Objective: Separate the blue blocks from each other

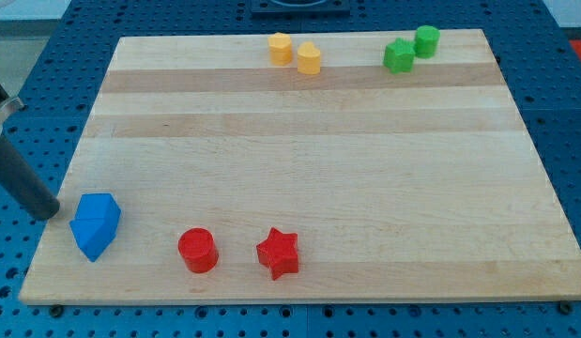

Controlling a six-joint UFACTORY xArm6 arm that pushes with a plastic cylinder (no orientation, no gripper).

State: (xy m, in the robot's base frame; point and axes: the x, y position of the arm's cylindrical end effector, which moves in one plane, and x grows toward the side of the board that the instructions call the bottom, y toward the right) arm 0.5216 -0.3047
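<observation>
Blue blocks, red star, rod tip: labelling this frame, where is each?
blue blocks [95, 225], camera view, middle of the touching pair.
red star [278, 253], camera view, top face.
my tip [55, 213], camera view, rod's very end.

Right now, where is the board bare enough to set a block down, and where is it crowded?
Bare: the wide middle, between yellow blocks and green blocks at top and red cylinder, red star below; also the bottom right. Crowded: bottom left, blue blocks beside my tip.
</observation>
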